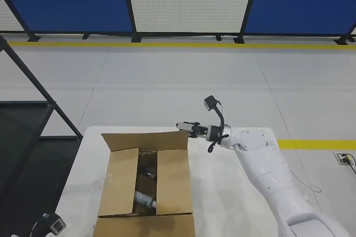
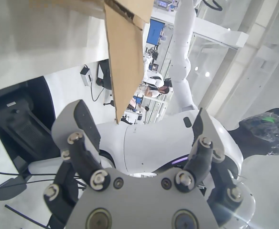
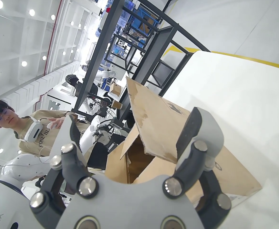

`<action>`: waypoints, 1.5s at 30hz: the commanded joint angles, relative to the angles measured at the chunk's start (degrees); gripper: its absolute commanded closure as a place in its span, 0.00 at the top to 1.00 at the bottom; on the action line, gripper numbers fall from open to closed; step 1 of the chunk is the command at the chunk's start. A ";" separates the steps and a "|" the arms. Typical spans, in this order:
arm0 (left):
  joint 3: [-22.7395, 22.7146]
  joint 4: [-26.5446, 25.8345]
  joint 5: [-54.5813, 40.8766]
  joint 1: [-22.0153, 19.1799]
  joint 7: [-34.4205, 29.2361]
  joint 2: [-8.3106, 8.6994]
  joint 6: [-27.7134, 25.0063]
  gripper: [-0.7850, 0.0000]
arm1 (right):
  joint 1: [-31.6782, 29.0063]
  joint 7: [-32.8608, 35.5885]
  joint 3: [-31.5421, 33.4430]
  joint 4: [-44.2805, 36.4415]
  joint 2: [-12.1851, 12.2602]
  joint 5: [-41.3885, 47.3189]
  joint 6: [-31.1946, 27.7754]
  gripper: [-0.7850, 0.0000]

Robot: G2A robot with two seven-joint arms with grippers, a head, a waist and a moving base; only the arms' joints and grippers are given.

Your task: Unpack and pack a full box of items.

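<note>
1. Left gripper point(image 2: 140, 109) sits low beside a cardboard flap corner point(image 2: 125, 72), fingers wide apart and empty
2. Box point(image 1: 173, 181) stands mouth-up on the white table point(image 1: 219, 201); the gap between its side flaps runs away from the robot, and a pale bottle point(image 1: 146, 200) lies inside
3. Right gripper point(image 1: 180, 126) is at the far flap point(image 1: 145, 140), fingers spread; the flap's print is unreadable

Left end effector point(image 2: 140, 107), right end effector point(image 3: 132, 115), fingers spread

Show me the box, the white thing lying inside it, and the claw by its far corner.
box point(image 1: 120, 181), top view, on a side flap.
white thing point(image 1: 146, 200), top view, on its middle.
right gripper point(image 3: 133, 117), right wrist view, midway between its fingertips.
</note>
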 commanded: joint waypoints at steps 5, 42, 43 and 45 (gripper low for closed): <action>3.68 -1.05 -1.23 -0.30 3.89 -0.35 0.05 1.00 | -0.49 -0.10 -0.55 -0.46 0.05 0.36 -0.07 1.00; 3.59 -7.99 -20.78 -3.32 27.08 -2.16 7.06 1.00 | -6.20 6.26 -5.24 -13.10 2.86 5.10 5.46 1.00; 3.74 -8.03 -20.63 -3.37 27.40 -2.20 7.02 1.00 | -6.73 6.65 -5.30 -14.38 3.15 5.59 5.84 1.00; 3.96 -8.11 -20.05 -3.50 28.34 -2.27 6.73 1.00 | -7.66 7.73 -5.47 -16.81 3.79 6.21 6.93 1.00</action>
